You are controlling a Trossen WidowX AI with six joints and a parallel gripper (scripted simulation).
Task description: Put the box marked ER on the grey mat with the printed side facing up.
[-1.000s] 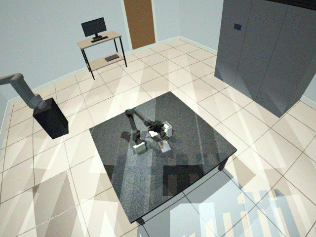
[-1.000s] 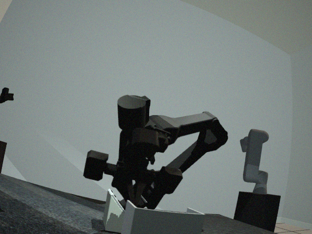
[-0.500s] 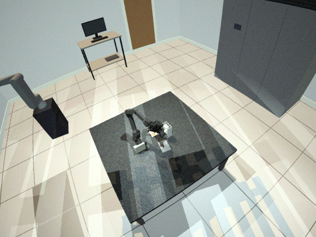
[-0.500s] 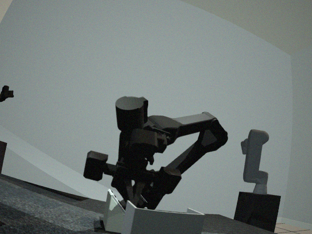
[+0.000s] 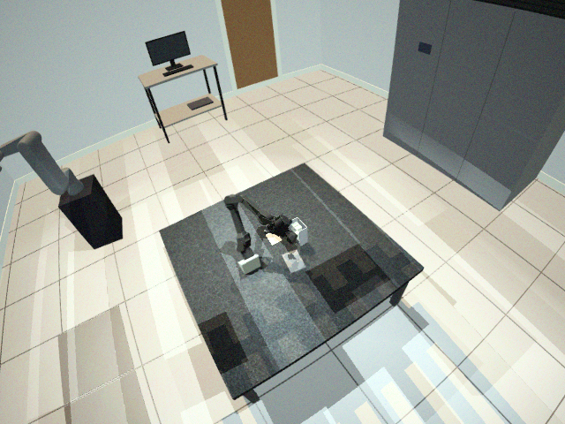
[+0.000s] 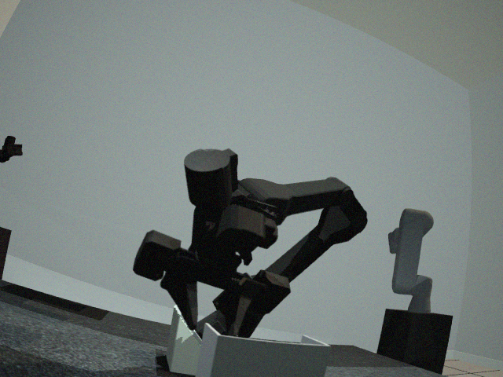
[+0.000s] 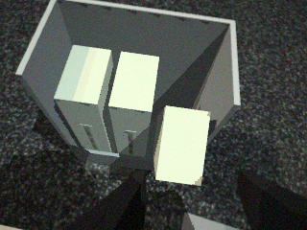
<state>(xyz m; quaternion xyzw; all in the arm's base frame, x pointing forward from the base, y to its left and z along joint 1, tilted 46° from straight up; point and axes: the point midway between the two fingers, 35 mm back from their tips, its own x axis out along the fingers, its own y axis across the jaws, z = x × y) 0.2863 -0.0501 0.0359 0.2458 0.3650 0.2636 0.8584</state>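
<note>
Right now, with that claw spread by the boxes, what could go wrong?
The open gripper could knock or tip the nearest box, which overlaps the bin's near side in the wrist view. A finger might catch the bin, shifting it and the two boxes beyond. It might also take the wrong box, since I can read no code here.

The arm bends downward, its claw (image 5: 290,238) (image 6: 216,331) (image 7: 191,178) partly open.

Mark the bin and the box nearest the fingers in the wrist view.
bin (image 7: 144,11): wrist view, top rim.
box nearest the fingers: wrist view, pale top face.
</note>
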